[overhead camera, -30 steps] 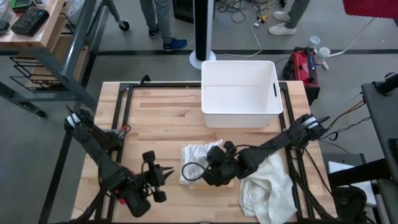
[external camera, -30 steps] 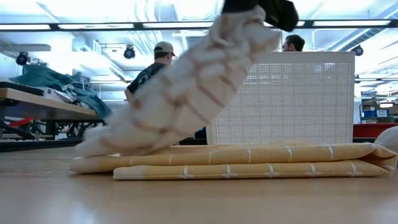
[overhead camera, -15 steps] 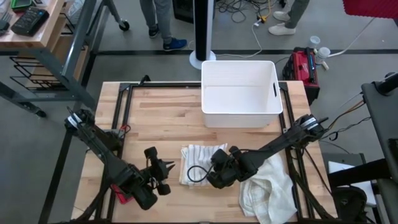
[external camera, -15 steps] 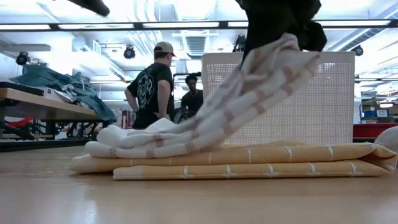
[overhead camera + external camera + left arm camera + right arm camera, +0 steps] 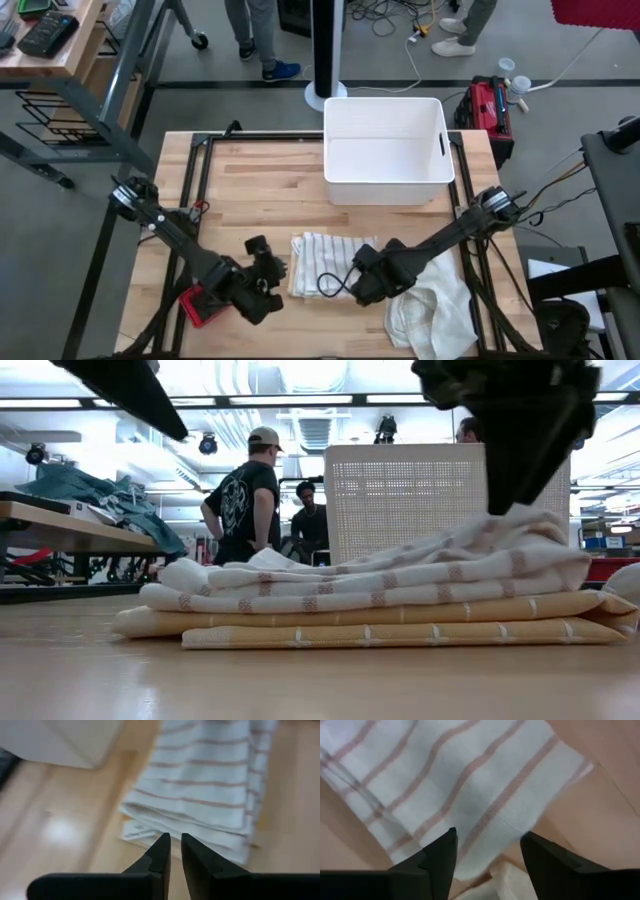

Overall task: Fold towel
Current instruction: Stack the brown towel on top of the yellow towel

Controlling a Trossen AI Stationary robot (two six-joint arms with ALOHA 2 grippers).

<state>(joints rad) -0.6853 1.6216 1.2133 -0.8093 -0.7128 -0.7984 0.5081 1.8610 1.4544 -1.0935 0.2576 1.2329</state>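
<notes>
the striped towel [image 5: 322, 258] is laid folded on a yellow towel [image 5: 400, 632] in the middle of the worktop [image 5: 260, 190]. the right gripper [image 5: 358, 290] is just above it, jaws let go. the left gripper [image 5: 272, 280] is beside it, jaws nearly closed, empty. the soft, thin cloth is best pressed flat, edges lined up.

Left pincer [image 5: 172, 851] hangs low, its fingers nearly together, a thin gap between them. Right pincer [image 5: 487, 851] points downward, fingers spread wide, holding nothing.
</notes>
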